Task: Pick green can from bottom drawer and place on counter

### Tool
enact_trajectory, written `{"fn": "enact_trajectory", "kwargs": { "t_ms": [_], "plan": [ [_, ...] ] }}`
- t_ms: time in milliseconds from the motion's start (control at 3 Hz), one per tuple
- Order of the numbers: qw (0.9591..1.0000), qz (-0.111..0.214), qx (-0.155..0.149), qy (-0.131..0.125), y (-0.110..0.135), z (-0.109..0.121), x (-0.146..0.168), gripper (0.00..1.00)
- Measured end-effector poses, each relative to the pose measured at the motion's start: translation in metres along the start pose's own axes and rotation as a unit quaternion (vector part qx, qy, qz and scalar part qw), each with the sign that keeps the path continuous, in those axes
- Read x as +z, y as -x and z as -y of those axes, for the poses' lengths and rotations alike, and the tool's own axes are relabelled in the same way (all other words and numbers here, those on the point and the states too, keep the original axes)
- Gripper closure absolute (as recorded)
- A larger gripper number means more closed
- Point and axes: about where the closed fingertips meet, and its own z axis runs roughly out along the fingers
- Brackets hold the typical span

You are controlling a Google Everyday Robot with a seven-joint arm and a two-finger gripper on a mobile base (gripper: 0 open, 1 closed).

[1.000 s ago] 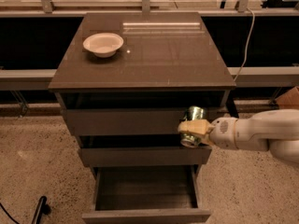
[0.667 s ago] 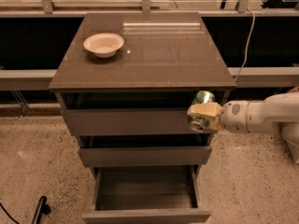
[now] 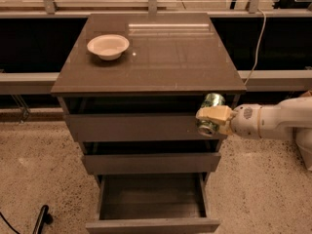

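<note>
The green can point(image 3: 212, 103) is held in my gripper point(image 3: 213, 116), tilted, in front of the top drawer's right end, just below the counter's point(image 3: 161, 57) front edge. The gripper's tan fingers point(image 3: 214, 114) are shut on the can; the white arm reaches in from the right. The bottom drawer point(image 3: 152, 224) stands pulled out and open at the bottom of the cabinet, and its inside shows nothing in it.
A white bowl point(image 3: 108, 46) sits on the counter's back left. Two wider drawers point(image 3: 141, 127) are above the bottom one. A white cable point(image 3: 257, 43) hangs at the right. A dark object point(image 3: 40, 220) lies on the speckled floor at lower left.
My gripper has lifted the green can upward, from lower in front of the top drawer to just under the counter's front edge.
</note>
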Motion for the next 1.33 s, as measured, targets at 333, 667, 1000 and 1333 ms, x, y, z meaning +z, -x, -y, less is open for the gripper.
{"fn": "enact_trajectory", "kwargs": {
  "t_ms": [333,667,1000,1333],
  "plan": [
    [0.9982,-0.007,-0.034,-0.049,-0.01,0.045,-0.025,1.0],
    [0.9969,-0.007,-0.053,-0.059,-0.02,0.074,-0.043,1.0],
    [0.9975,0.007,-0.051,-0.048,-0.054,0.088,-0.048,1.0],
    [0.9994,0.012,-0.027,-0.019,-0.102,0.095,-0.05,1.0]
  ]
}}
